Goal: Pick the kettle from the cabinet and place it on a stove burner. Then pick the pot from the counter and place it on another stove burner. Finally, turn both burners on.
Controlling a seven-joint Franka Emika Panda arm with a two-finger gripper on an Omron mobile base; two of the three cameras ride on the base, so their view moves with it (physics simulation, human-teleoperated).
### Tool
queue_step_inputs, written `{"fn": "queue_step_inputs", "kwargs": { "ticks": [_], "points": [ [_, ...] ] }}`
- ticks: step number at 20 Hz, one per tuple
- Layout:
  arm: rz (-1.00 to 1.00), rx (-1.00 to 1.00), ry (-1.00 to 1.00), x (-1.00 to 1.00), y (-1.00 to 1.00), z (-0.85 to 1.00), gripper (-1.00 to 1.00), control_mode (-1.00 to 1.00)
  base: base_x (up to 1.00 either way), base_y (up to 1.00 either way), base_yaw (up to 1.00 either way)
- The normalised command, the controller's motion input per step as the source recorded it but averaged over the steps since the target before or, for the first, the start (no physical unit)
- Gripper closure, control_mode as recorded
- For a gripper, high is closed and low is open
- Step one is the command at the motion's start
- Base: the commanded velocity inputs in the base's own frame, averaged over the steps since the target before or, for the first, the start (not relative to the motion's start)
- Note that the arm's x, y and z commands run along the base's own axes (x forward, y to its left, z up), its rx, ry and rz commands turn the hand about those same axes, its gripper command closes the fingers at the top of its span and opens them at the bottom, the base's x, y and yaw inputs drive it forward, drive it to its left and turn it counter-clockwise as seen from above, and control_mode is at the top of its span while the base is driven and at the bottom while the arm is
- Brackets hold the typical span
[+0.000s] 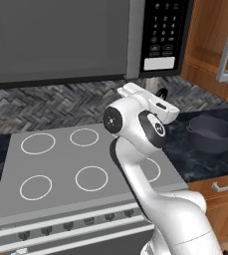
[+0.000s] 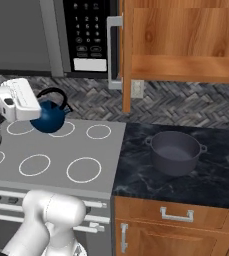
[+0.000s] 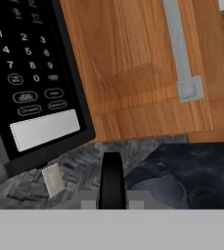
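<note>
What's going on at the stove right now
A white robot arm is carrying the small blue kettle by its black handle, with the gripper closed on it just above the back of the grey cooktop, over one of the white burner rings. Whether the kettle is already touching down is hard to tell. The cabinet stands open with its shelf bare, and the dark pot waits on the black counter to the right of the stove.

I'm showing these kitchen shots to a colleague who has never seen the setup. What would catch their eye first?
Probably the dark-blue kettle held at the gripper over the back of the grey cooktop, beneath the microwave. Next, the dark-grey pot sitting on the black marble counter, below the open wooden cabinet.
</note>
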Motion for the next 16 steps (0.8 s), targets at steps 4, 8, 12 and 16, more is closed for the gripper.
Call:
{"fn": "queue_step_inputs", "kwargs": {
  "ticks": [4, 8, 12, 16],
  "points": [
    [-0.03, 0.00, 0.02, 0.49, 0.00, -0.33, 1.00, -1.00, 0.00, 0.00, 0.00],
    [-0.02, 0.00, 0.01, 0.46, 0.00, -0.33, 1.00, -1.00, 0.00, 0.00, 0.00],
    [-0.02, 0.00, 0.00, 0.44, 0.00, -0.34, 1.00, -1.00, 0.00, 0.00, 0.00],
    [-0.02, 0.00, 0.00, 0.34, 0.00, -0.28, 1.00, -1.00, 0.00, 0.00, 0.00]
  ]
}}
